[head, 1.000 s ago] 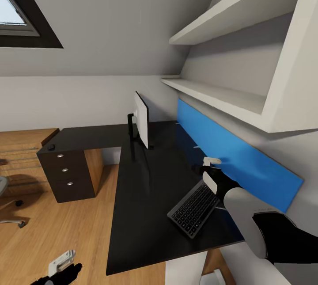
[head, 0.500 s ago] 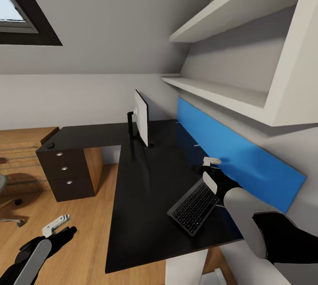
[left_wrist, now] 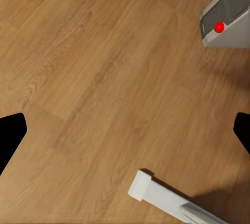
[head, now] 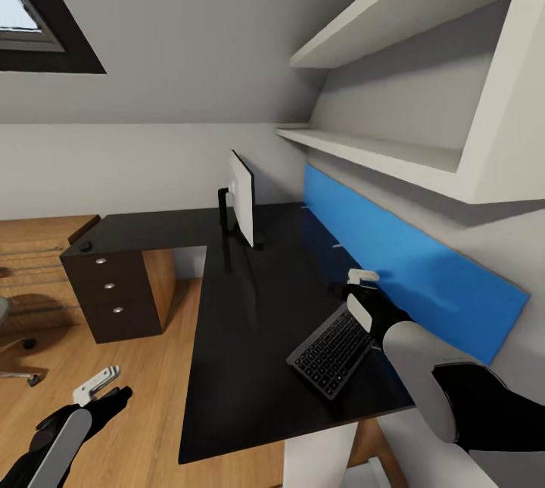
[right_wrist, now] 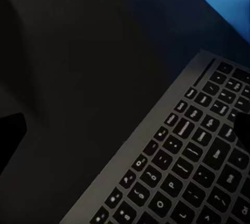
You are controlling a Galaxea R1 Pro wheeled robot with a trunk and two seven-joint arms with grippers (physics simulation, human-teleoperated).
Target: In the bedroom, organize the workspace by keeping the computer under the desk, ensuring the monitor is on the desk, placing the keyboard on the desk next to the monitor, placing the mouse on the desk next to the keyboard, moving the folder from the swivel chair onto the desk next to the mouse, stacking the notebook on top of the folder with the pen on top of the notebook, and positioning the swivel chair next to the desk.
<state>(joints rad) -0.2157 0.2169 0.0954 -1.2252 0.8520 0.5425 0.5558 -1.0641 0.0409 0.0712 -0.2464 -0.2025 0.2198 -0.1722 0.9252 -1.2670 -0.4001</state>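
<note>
The right claw [head: 362, 299] is open over the far end of the keyboard [head: 331, 355], which is lying on the desk [head: 250, 321] well apart from the monitor [head: 242, 200]. If it is dragged crooked, it might slip out or hit the blue panel [head: 409, 268]. The left claw [head: 97, 386] is spread wide over the floor [left_wrist: 104, 67], holding nothing.

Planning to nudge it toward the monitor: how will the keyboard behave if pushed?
The keyboard looks thin, flat and rigid, so it should probably slide whole, not bend or tip. The glossy desk likely offers little friction; pushed off-centre by the right gripper, it may rotate.
</note>
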